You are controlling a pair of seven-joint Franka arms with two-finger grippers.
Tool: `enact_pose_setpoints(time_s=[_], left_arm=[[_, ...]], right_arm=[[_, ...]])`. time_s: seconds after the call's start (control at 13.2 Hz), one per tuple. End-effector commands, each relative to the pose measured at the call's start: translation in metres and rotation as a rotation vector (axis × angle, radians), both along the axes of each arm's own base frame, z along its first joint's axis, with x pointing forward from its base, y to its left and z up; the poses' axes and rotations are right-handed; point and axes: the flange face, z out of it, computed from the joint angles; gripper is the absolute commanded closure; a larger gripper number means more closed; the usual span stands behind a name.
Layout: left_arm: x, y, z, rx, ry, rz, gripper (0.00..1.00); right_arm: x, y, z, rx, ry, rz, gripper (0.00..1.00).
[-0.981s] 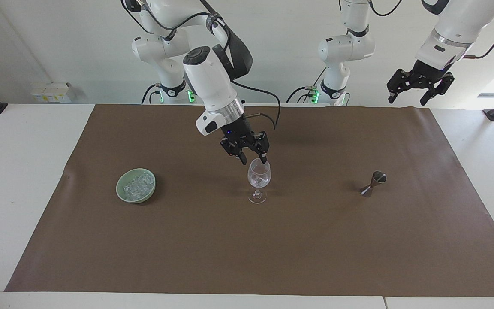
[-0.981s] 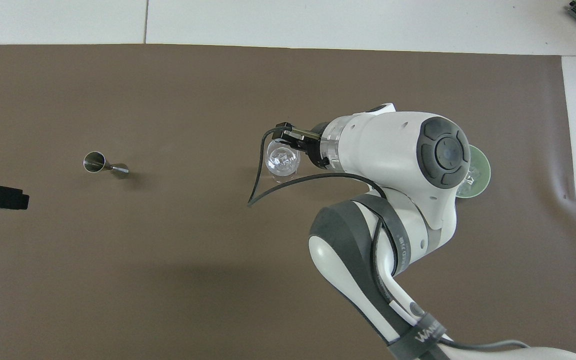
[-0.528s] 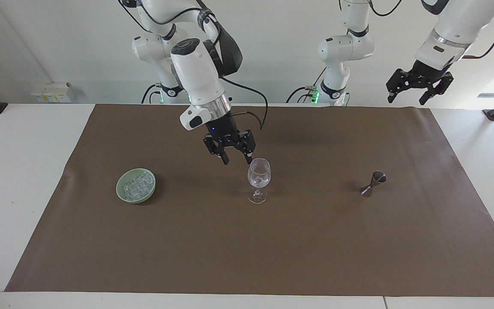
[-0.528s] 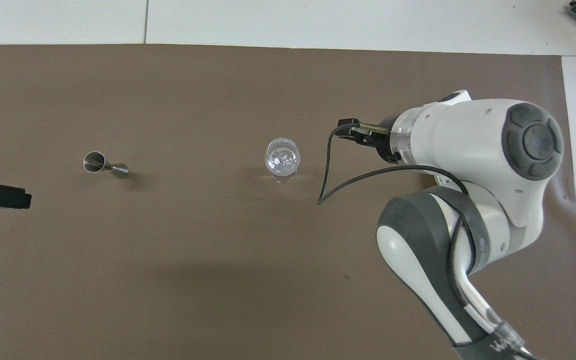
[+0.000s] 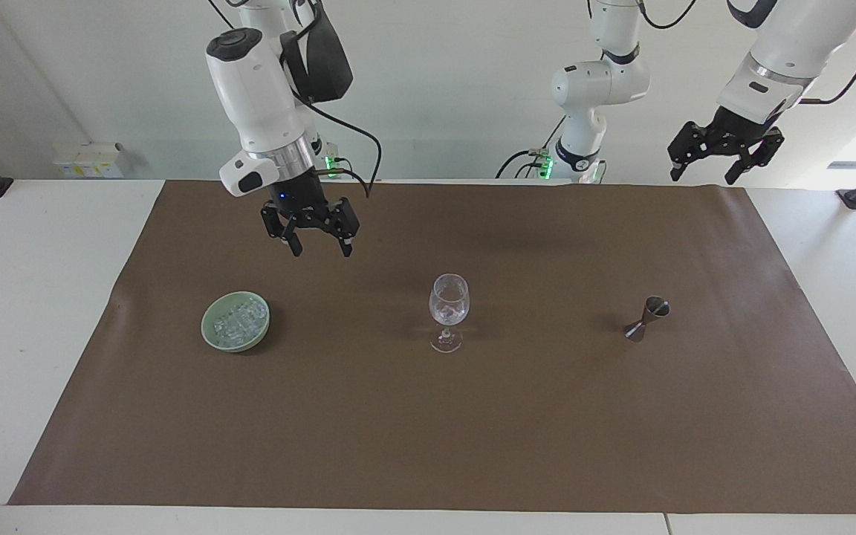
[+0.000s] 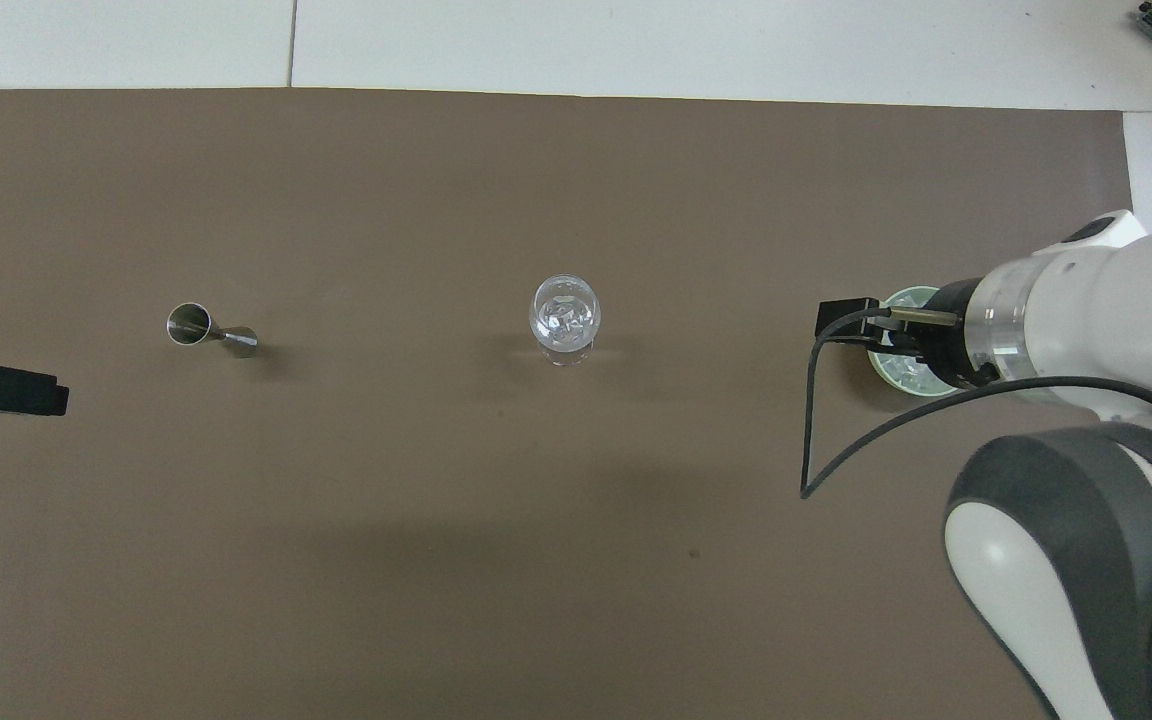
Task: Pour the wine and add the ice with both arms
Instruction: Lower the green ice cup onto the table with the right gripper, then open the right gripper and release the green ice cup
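Observation:
A clear wine glass [image 5: 449, 308] stands upright mid-mat with small clear ice cubes [image 6: 564, 316] in its cup. A pale green bowl [image 5: 212, 334] toward the right arm's end holds several more ice cubes [image 5: 238, 318]. My right gripper [image 5: 322, 253] is open and empty. It hangs in the air over the mat between the bowl and the glass, closer to the bowl. In the overhead view the right wrist [image 6: 946, 335] covers part of the bowl [image 6: 898, 375]. My left gripper [image 5: 701, 178] is open, empty and waits raised over the mat's edge at the left arm's end.
A small metal jigger [image 5: 647, 318] stands on the brown mat [image 5: 428, 431] toward the left arm's end; it also shows in the overhead view [image 6: 208, 328]. White table surface borders the mat at both ends.
My right gripper has left the glass's rim and swung up and across toward the bowl, still open. Ice stays in the glass. The left arm has barely moved.

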Motion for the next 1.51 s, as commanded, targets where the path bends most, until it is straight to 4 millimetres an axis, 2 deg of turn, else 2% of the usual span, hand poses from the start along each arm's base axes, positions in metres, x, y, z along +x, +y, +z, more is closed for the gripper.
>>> enact_pose_setpoints(time_s=[0.0, 0.15, 0.3, 0.45, 0.68, 1.06, 1.28, 1.43], left_arm=[[-0.003, 0.001, 0.0, -0.003, -0.012, 0.013, 0.0], [-0.003, 0.0, -0.001, -0.003, -0.012, 0.012, 0.0], [-0.003, 0.0, 0.0, -0.003, -0.01, 0.01, 0.0], [-0.005, 0.001, 0.0, -0.002, -0.009, 0.013, 0.0], [-0.005, 0.006, 0.0, -0.003, -0.009, 0.022, 0.0], [-0.005, 0.006, 0.0, -0.003, -0.009, 0.022, 0.0], [-0.005, 0.005, 0.001, -0.002, -0.01, 0.021, 0.0], [-0.005, 0.006, 0.001, -0.003, -0.01, 0.022, 0.0]], right_arm=[[0.0, -0.018, 0.013, -0.122, 0.015, 0.081, 0.0], [0.008, -0.027, 0.028, -0.146, 0.034, 0.126, 0.0], [0.015, -0.032, 0.04, -0.126, 0.052, 0.109, 0.0], [0.021, -0.036, 0.06, -0.118, 0.069, 0.105, 0.0], [0.031, -0.051, 0.077, -0.075, 0.116, 0.081, 0.0], [0.03, -0.062, 0.062, -0.098, 0.113, 0.159, 0.0], [0.018, -0.059, 0.056, -0.093, 0.177, 0.167, 0.0], [0.017, -0.051, 0.056, -0.093, 0.172, 0.184, 0.0]])
